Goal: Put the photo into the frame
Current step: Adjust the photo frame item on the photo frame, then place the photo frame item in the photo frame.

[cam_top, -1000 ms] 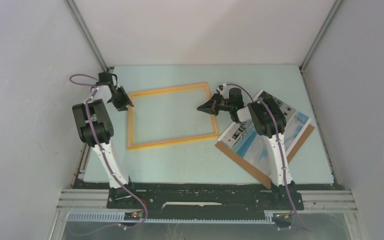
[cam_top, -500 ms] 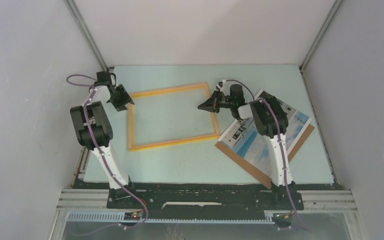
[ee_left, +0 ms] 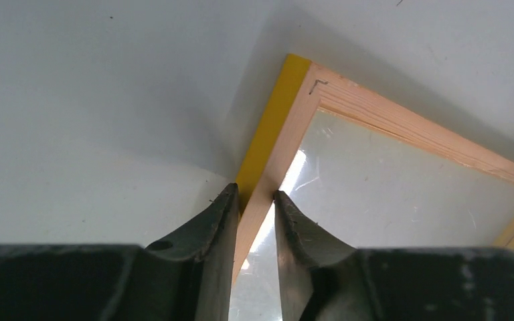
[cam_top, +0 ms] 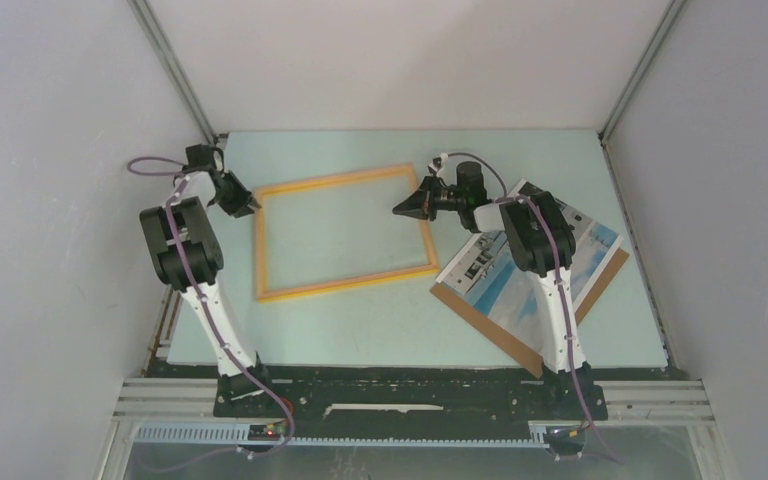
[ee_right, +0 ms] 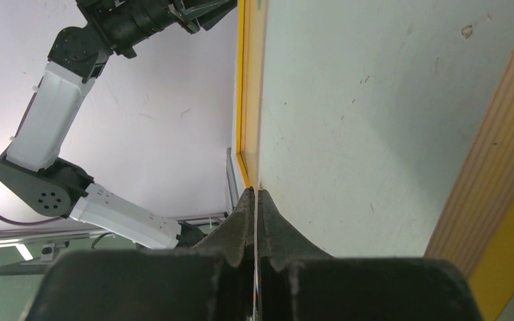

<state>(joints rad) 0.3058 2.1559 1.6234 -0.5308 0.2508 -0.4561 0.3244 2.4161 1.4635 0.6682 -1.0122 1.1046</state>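
The left gripper (ee_left: 254,197) sits close to the left wall (cam_top: 60,200), its fingers clamped across the left rail of the frame (cam_top: 345,284) just below the far-left corner. The frame lies flat on the table (cam_top: 380,330), with a band of bare table on its far and near sides. The right gripper (cam_top: 402,211) is closed, fingertips pressed together, just inside the frame's right rail. Just right of that rail the photo (cam_top: 500,290) lies face up on the brown backing board (cam_top: 480,322), partly under the right arm.
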